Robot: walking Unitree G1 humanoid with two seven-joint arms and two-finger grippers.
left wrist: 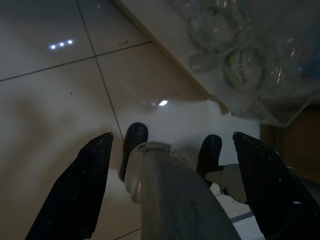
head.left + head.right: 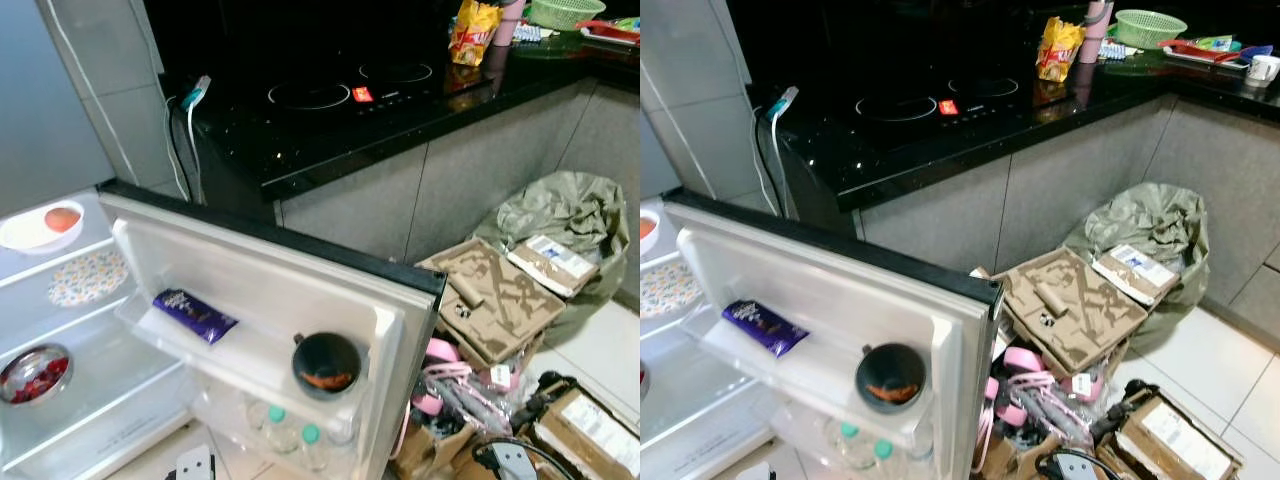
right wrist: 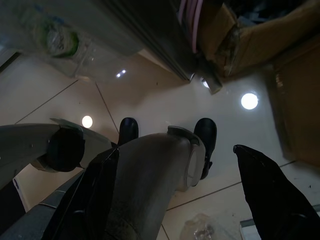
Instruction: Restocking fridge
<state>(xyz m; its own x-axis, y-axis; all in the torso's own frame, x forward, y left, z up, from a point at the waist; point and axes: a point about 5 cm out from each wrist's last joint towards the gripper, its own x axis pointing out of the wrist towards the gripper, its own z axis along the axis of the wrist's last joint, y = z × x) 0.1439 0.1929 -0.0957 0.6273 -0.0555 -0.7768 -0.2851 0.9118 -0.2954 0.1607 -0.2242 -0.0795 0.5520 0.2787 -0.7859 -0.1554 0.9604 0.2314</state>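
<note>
Left eye view: the white fridge door [image 2: 300, 290] stands wide open. On its upper door shelf [image 2: 240, 355] a purple foil snack packet [image 2: 195, 314] lies flat, and a dark round bowl holding orange-red food [image 2: 326, 365] sits near the shelf's outer end. Clear plastic bottles with green caps [image 2: 290, 430] stand in the rack below. Inside the fridge, a white bowl with an orange fruit [image 2: 42, 226] rests on the top shelf, and a steel bowl of red food [image 2: 33, 374] on a lower one.

Right eye view: a black glossy surface [image 2: 940, 130] carries an induction hob [image 2: 930, 100], a yellow crisp packet [image 2: 1059, 48] and a green plastic basket [image 2: 1150, 27]. On the floor stand a grey-green rubbish bag [image 2: 1150, 235] and a brown moulded cardboard tray [image 2: 1070, 305].

Left wrist view: the left gripper [image 1: 175, 190] hangs low over the pale tiled floor [image 1: 50, 100] – its two black fingers [image 1: 75, 195] are spread wide and hold nothing. The robot's black feet [image 1: 135, 140] stand below.

Right wrist view: the right gripper [image 3: 175, 190] likewise hangs beside the leg – fingers [image 3: 270, 190] spread apart, empty – with a green-capped bottle and cardboard boxes [image 3: 260, 45] near.
</note>
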